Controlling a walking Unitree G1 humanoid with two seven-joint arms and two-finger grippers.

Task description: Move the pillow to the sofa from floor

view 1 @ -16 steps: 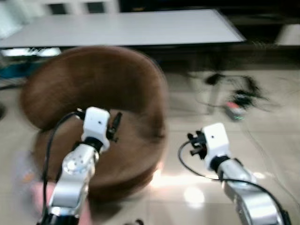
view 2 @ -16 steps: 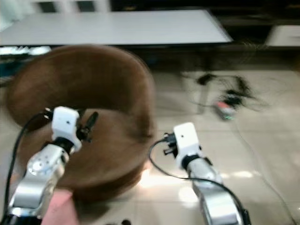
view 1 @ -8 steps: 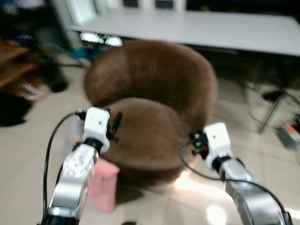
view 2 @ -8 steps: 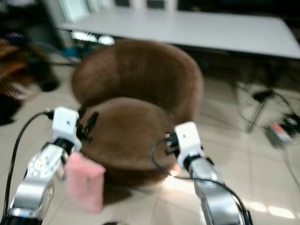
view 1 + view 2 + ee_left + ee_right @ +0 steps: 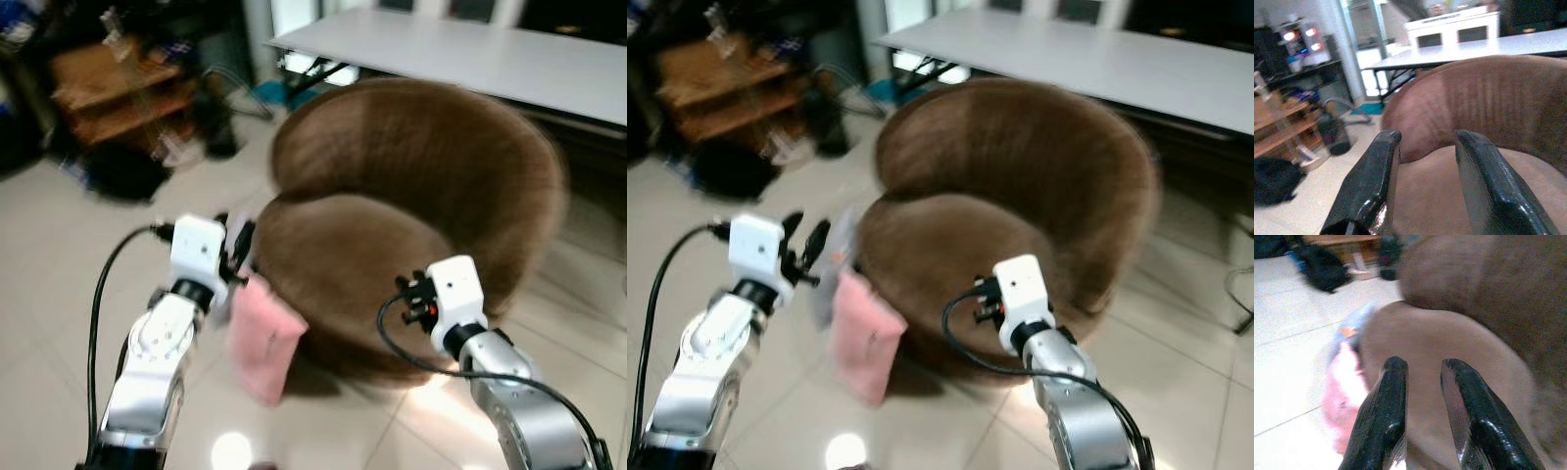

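Pink pillow [image 5: 263, 338] is being leaned upright against the brown sofa [image 5: 411, 215], just below the left gripper [image 5: 235, 257], the nearer one; both grippers, right gripper [image 5: 1422, 382] included, are being held parted, empty.

This looks like a lived-in room of a home, half lounge and half workspace. A round brown tub sofa [image 5: 411, 225] with a plush seat stands on a glossy, pale tiled floor [image 5: 59, 323] that throws back the ceiling light. Behind it runs a long white desk [image 5: 470, 54] on dark folding legs. Off in the corner is a low wooden shelf [image 5: 118, 93] crowded with odds and ends, with a dark bag [image 5: 122, 171] slumped on the floor before it. In the left wrist view a white cabinet [image 5: 1452, 29] stands against the far wall.
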